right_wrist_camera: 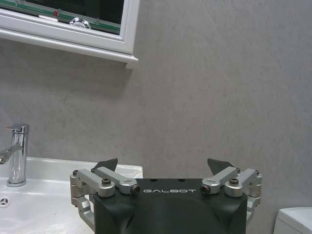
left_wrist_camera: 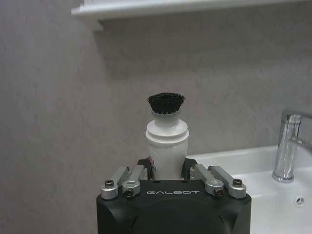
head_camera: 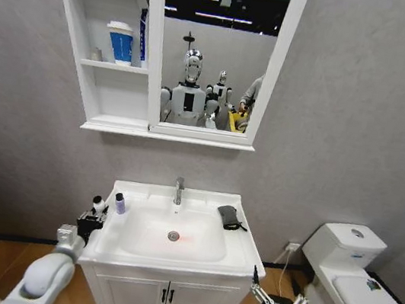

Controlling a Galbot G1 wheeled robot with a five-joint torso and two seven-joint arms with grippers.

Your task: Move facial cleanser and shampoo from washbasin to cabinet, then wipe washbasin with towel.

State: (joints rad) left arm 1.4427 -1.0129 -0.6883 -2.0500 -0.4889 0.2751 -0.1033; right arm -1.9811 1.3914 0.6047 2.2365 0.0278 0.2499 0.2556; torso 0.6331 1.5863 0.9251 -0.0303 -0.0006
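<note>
Head view: left gripper (head_camera: 92, 217) at washbasin (head_camera: 248, 253) left edge pinching a white bottle (head_camera: 97, 205), small bottle (head_camera: 119, 203) beside it, towel (head_camera: 229, 216) at back right corner, cabinet (head_camera: 93, 64) above; left wrist: fingers clamp bottle; right wrist: right gripper (right_wrist_camera: 165, 165) fingers spread.

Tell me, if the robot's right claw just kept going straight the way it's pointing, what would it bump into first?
Probably the grey wall. The open right gripper points past the washbasin corner, nothing between. Depth is unclear.
</note>
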